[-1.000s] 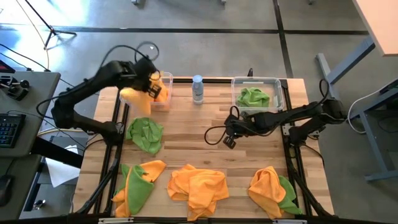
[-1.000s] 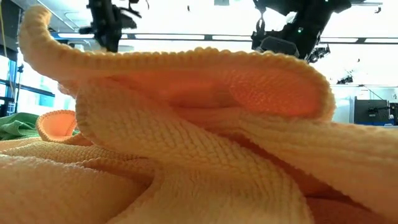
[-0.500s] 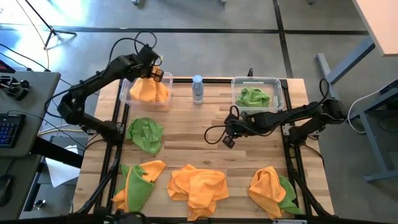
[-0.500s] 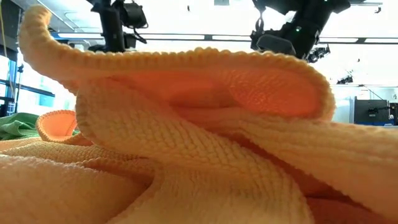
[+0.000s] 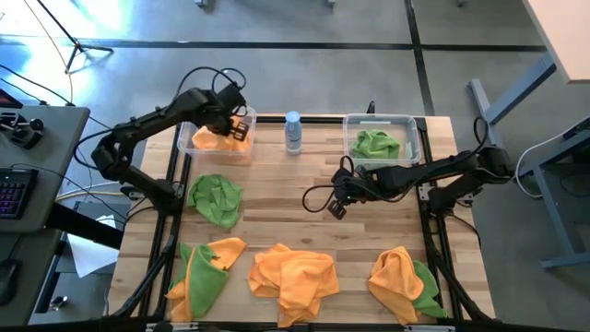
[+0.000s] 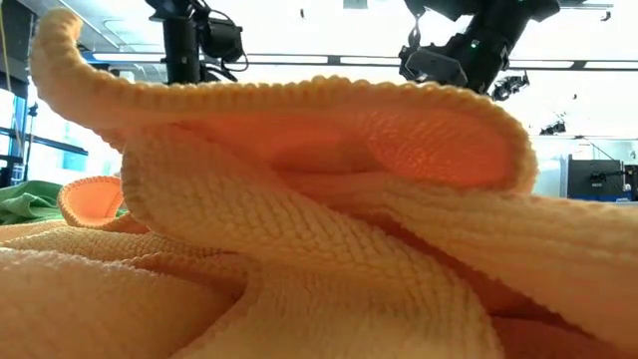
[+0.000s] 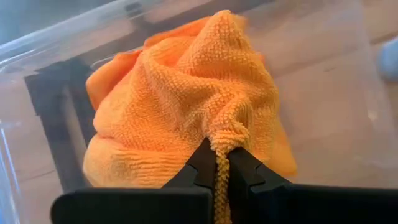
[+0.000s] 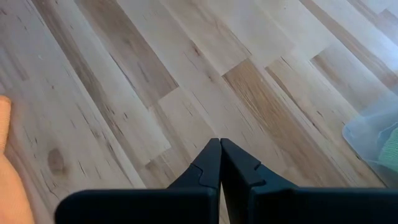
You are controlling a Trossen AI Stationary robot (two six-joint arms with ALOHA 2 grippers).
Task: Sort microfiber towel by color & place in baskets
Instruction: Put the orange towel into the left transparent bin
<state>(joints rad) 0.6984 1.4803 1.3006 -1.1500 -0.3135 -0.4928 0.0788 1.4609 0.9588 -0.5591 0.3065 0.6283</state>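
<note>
My left gripper [image 7: 221, 168] is shut on an orange microfiber towel [image 7: 186, 112] inside the clear left basket [image 5: 189, 140] at the table's far left. The right basket [image 5: 415, 138] at the far right holds a green towel [image 5: 376, 144]. My right gripper [image 5: 336, 207] hangs shut over bare wood in the middle of the table and touches nothing. A green towel [image 5: 215, 199] lies crumpled near the left edge. Orange and green towels [image 5: 203, 267], an orange heap [image 5: 293, 277] and another mixed heap [image 5: 404, 281] lie along the near edge. My left gripper pinches a gathered ridge of the orange towel [image 7: 222, 138] between its two fingertips; a strip of the cloth [image 7: 220, 186] runs back between the fingers. The fingers come slanting down from above. The towel sits bunched below them inside the basket.
A small bottle with a blue cap [image 5: 293, 132] stands between the two baskets at the far edge. Bare wood lies in the table's middle [image 5: 277, 207]. In the low view an orange towel [image 6: 299, 219] right at the lens hides almost all of the table.
My left gripper has gone down and toward the table's right, into the left basket, with the orange towel. The towel hung by the basket's left wall a second ago; now it lies bunched inside the basket. The gripper stays shut on it.
</note>
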